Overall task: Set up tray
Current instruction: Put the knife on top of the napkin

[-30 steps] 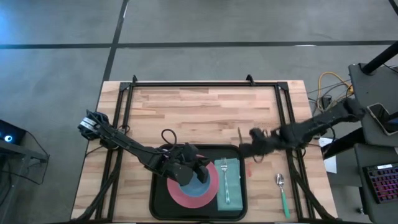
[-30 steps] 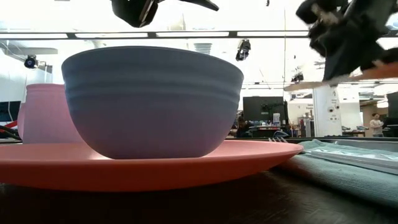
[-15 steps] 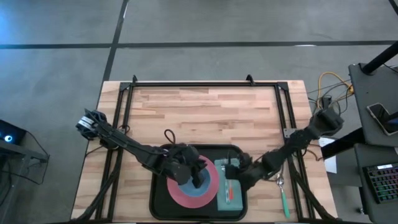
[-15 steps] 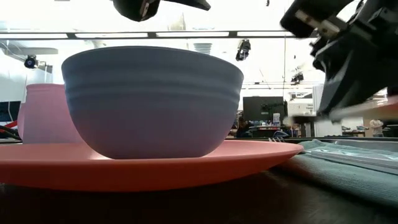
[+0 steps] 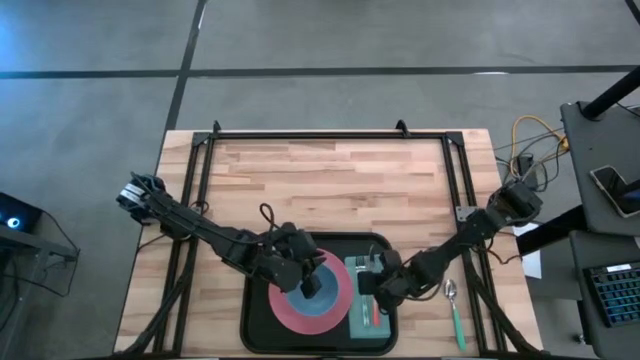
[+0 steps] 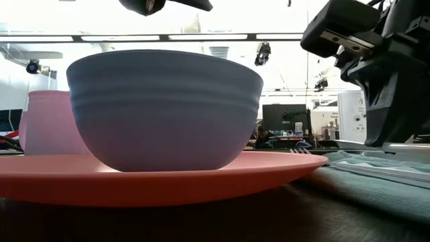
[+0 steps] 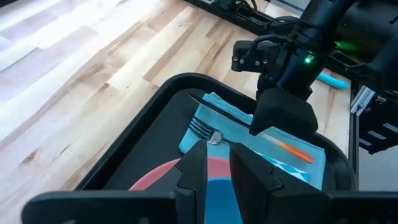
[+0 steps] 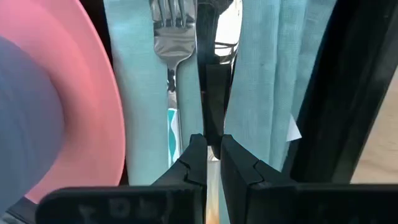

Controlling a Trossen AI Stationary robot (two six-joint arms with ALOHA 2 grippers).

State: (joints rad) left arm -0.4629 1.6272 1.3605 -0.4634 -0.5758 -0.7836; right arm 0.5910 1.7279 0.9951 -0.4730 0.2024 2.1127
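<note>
The black tray (image 5: 258, 318) holds a pink plate (image 5: 288, 322) with a blue-grey bowl (image 6: 164, 111) on it. A teal napkin (image 5: 362, 326) lies in the tray's right part, with a fork (image 8: 171, 43) on it. My right gripper (image 5: 373, 291) is low over the napkin, shut on an orange-handled knife (image 7: 289, 150) lying beside the fork. My left gripper (image 7: 215, 167) hovers above the bowl, its fingers a narrow gap apart with nothing between them. My right gripper pinches the knife between its two fingers about where the blade (image 8: 213, 134) meets the orange handle. The fingers slant down from the table's right side and lie across the knife. The knife lies level along the napkin; whether it rests on the cloth I cannot tell.
A green-handled spoon (image 5: 455, 306) lies on the wood to the right of the tray. A pink cup (image 6: 44, 121) stands behind the bowl in the low view. Bare wood (image 5: 330, 180) stretches from the tray to the table's far edge, inside a black frame (image 5: 310, 134).
My right gripper has come from beyond the tray's far right corner toward the near edge and down, carrying the knife over the napkin beside the fork. My left gripper has rolled a little while staying above the bowl.
</note>
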